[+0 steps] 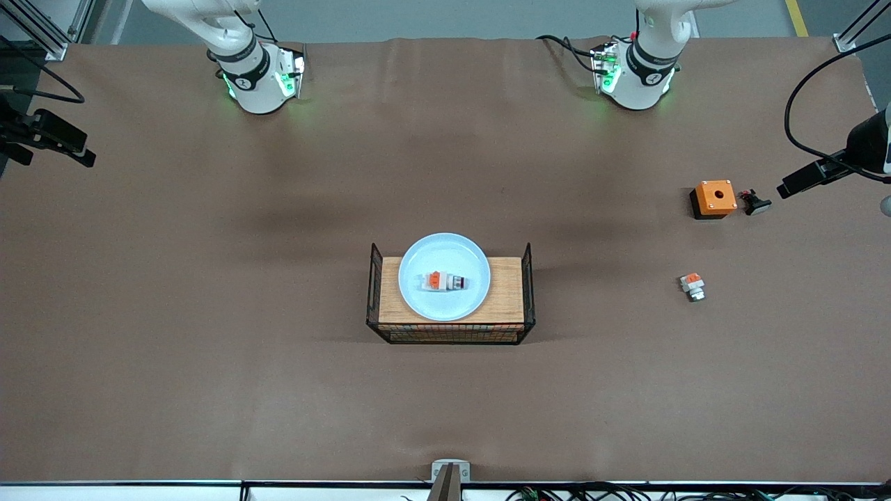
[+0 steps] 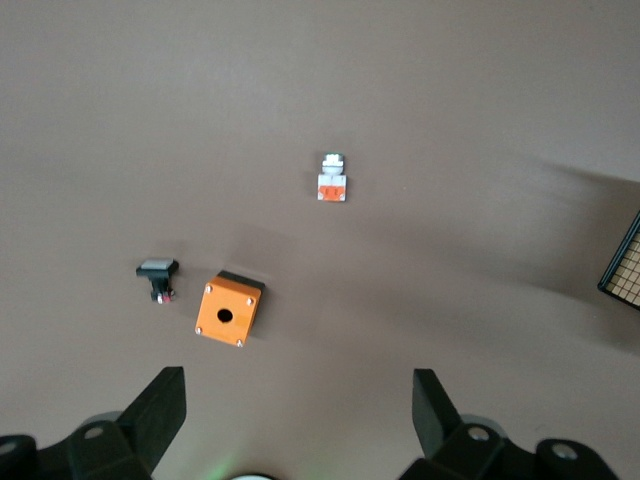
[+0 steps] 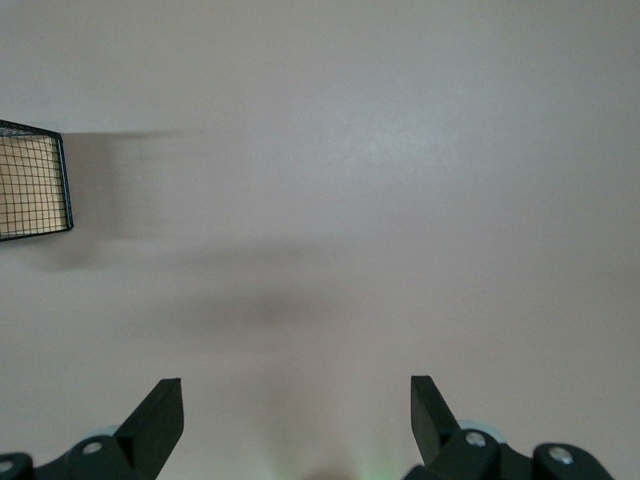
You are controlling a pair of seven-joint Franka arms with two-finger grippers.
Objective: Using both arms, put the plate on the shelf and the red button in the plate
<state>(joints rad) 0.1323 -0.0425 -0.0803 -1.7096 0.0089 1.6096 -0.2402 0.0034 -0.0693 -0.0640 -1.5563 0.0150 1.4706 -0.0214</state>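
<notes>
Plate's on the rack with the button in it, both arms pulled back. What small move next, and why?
Probably none: hold both arms. The plate sits on the wooden rack, the red button lies in it, and the left gripper and right gripper are open, holding nothing.

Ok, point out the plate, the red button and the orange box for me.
plate (image 1: 418,304): front view, bare part of its rim nearest the camera.
red button (image 1: 443,281): front view, its middle, lying in the plate.
orange box (image 1: 715,197): front view, its top face beside the hole.
</notes>
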